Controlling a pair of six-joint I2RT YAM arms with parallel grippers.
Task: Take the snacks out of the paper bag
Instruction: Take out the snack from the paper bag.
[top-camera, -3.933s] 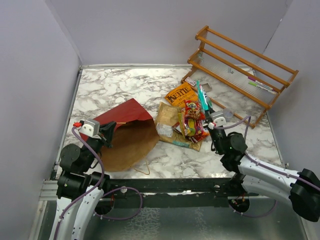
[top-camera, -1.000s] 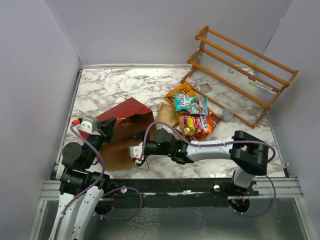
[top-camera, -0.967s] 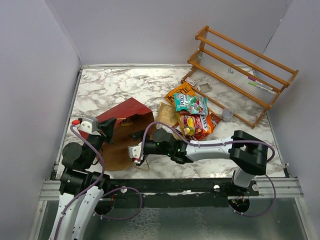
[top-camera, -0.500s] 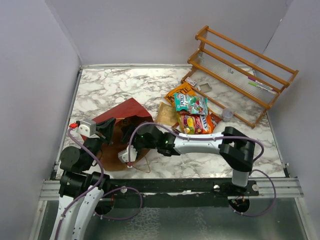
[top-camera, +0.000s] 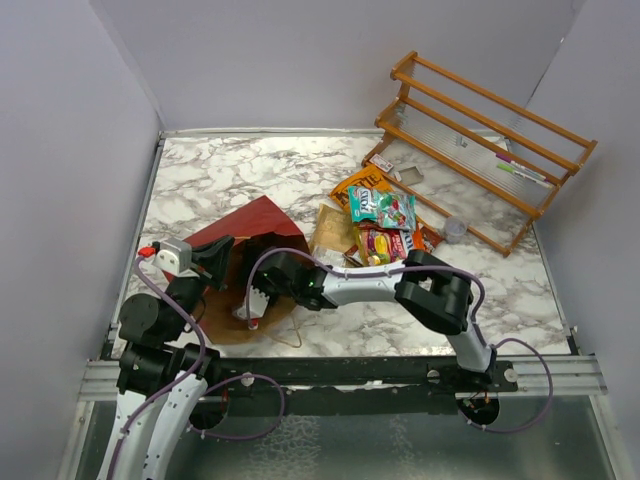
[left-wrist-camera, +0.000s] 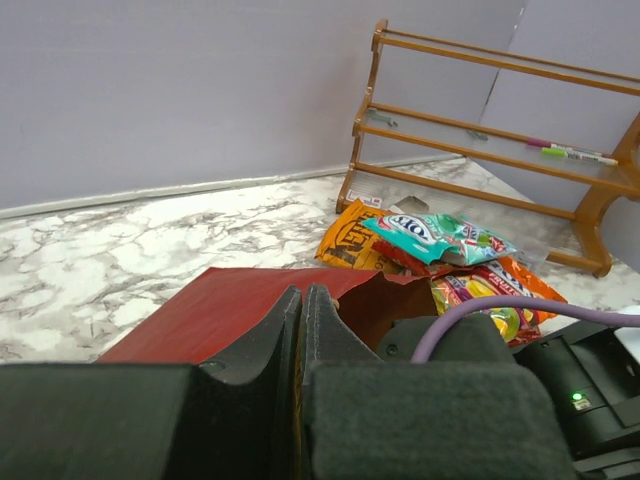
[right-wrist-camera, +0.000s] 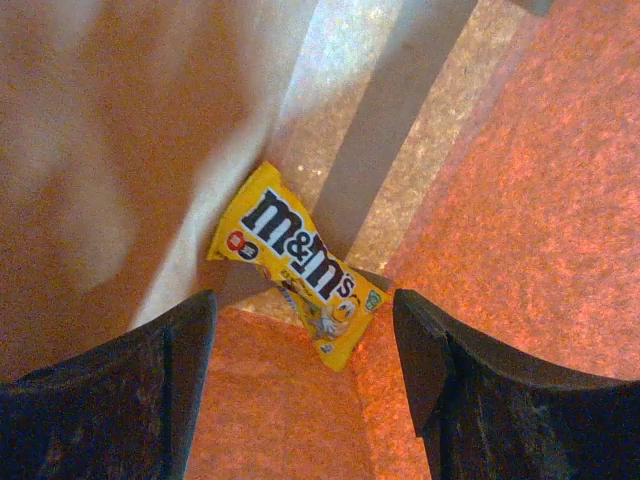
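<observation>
In the overhead view, the paper bag (top-camera: 262, 225) is lying on its side on the marble table (top-camera: 230, 170), near the left arm, with its dark red outside facing up and its brown mouth gaping toward the near edge. The left gripper (top-camera: 220, 250) is sitting at the bag's left rim, while the right gripper (top-camera: 249, 306) is reaching across from the right and poking into the bag's mouth. To the right of the bag, a pile of snacks is resting on the table: a teal candy pack (top-camera: 382, 206) is lying on top, an orange Kettle chip bag (top-camera: 352, 184) is sticking out behind it, a tan chip bag (top-camera: 332, 228) is lying on the bag's side of the pile, and a red and yellow candy pack (top-camera: 388, 245) is sitting at the near side. A small grey cup (top-camera: 455, 229) is standing just beside the wooden slatted rack (top-camera: 490, 135) at the far right. In the left wrist view, the left fingers are pressing together, pinching the red upper edge of the bag. In the right wrist view, the right fingers are standing well apart inside the brown interior, gripping nothing, and a yellow M&M's pack (right-wrist-camera: 296, 262) is lying in the bag's bottom corner beyond the fingertips, apart from both.
</observation>
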